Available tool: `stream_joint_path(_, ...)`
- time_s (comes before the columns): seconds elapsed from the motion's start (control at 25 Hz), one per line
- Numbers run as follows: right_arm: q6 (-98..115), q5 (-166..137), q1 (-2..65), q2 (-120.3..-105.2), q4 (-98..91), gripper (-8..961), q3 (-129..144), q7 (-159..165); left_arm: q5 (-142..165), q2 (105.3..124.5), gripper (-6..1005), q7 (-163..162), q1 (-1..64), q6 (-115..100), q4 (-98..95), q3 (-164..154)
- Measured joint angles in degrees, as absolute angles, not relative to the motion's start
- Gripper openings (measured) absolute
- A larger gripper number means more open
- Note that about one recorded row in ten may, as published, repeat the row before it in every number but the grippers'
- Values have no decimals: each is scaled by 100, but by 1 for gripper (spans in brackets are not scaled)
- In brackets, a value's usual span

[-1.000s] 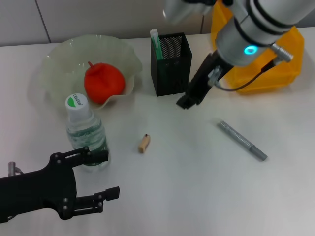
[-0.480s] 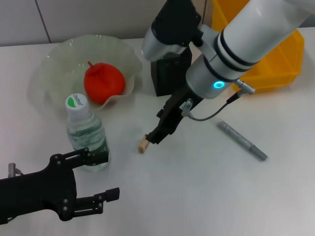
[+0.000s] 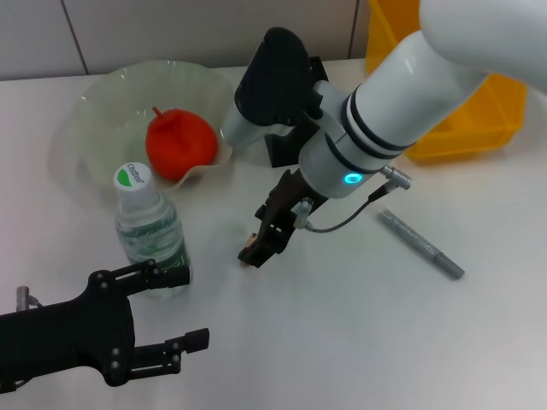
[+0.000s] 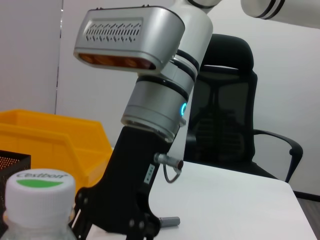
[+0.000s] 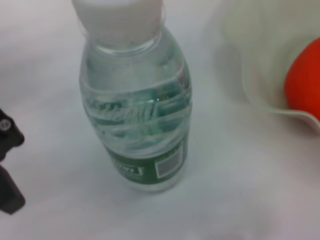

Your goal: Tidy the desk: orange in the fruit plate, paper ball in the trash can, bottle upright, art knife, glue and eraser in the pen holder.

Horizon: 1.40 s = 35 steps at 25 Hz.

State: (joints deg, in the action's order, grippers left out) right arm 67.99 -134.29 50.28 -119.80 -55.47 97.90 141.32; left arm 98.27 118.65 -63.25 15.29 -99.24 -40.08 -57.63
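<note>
Left tool point(image 3: 175, 346) held raised at the near tabletop point(image 3: 359, 342) edge, fingers spread, holding nothing. Just beyond it, bottle point(image 3: 149, 231) upright already. Right tool point(image 3: 256, 254) down at the eraser, which is hidden beneath it; grip impossible to tell. Knife point(image 3: 420, 244) lying well off to the right tool's side, not yet stowed. Farther back, orange point(image 3: 179, 143) in its plate point(image 3: 102, 102), holder point(image 3: 282, 154) mostly hidden behind the arm. Bottle cap readable from the left wrist.
</note>
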Motion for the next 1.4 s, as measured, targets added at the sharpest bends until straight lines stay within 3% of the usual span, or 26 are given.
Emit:
stream_joint_path(1.0, 5921, -13102, 5072, -11985, -4940, 689, 10415, 14162, 9834, 11865, 786, -6310, 1571, -9887, -3946, -5792)
stream_joint_path(1.2, 5882, -13096, 5069, -11988, -4917, 515, 10415, 14165, 9836, 11865, 786, -6310, 1548, -9887, -3946, -5792)
stream_joint_path(1.4, 5890, -13095, 5055, -11988, -4937, 437, 10400, 14166, 9836, 11865, 786, -6310, 1535, -9885, -3946, -5792)
